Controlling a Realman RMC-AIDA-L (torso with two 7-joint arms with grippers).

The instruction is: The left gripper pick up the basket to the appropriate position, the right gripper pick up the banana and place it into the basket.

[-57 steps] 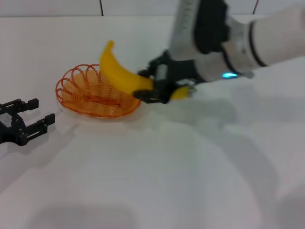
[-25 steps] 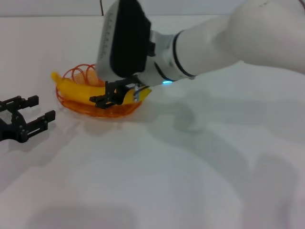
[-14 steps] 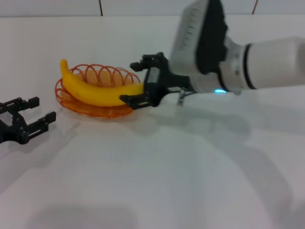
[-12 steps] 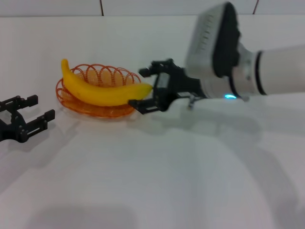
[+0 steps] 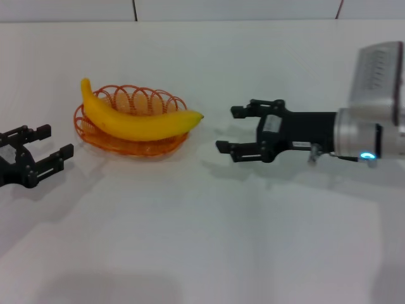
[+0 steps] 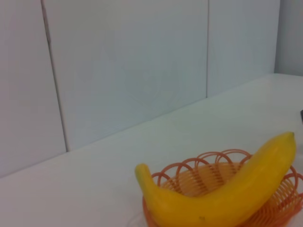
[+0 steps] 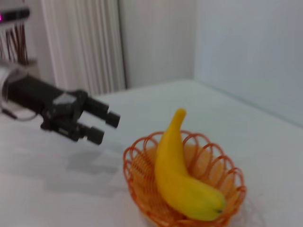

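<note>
The yellow banana [image 5: 136,121] lies across the orange wire basket [image 5: 101,136] on the white table, its tip jutting past the basket's right rim. My right gripper [image 5: 228,129] is open and empty, level with the table and a short way right of the banana's tip. My left gripper [image 5: 54,145] is open and empty, left of the basket and apart from it. The left wrist view shows the banana [image 6: 222,194] in the basket [image 6: 199,182]. The right wrist view shows the banana [image 7: 182,177], the basket [image 7: 142,182] and the left gripper [image 7: 102,127] beyond.
The white table [image 5: 202,240] spreads wide in front and to the right. A white panelled wall [image 5: 190,9] closes the far edge. Nothing else stands on the table.
My right gripper laid the banana in the basket, opened, and drew back to the right. The banana now rests free. The left gripper has not moved.
</note>
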